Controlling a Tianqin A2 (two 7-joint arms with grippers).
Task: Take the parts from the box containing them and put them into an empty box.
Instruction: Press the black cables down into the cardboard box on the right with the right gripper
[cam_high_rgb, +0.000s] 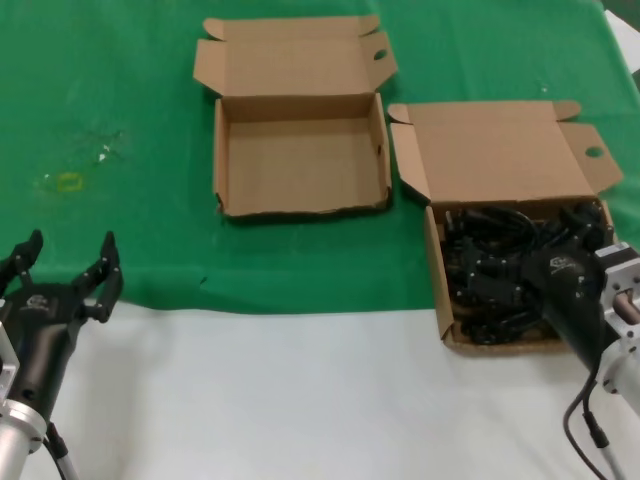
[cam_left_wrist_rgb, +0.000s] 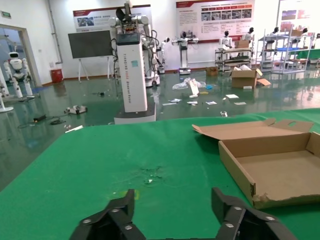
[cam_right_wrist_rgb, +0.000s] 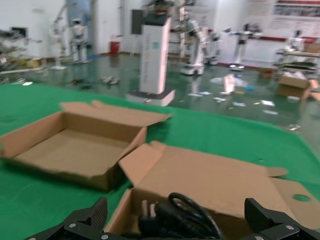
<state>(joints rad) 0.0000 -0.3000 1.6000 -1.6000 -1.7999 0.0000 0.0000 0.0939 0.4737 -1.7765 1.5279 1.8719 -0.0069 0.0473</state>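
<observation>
Coiled black power cords (cam_high_rgb: 495, 265) fill a shallow cardboard box (cam_high_rgb: 437, 270) on the right side of the desk (cam_high_rgb: 300, 390), its large lid panel (cam_high_rgb: 495, 150) folded back onto the green cloth (cam_high_rgb: 110, 90). The right gripper (cam_right_wrist_rgb: 177, 220) hangs just above these cords at the box's near right, fingers spread wide and holding nothing. To the left and a little farther back sits the empty box (cam_high_rgb: 300, 155), short lid open. The left gripper (cam_high_rgb: 65, 268) waits over the desk's near left edge, well apart from both boxes, fingers also released.
</observation>
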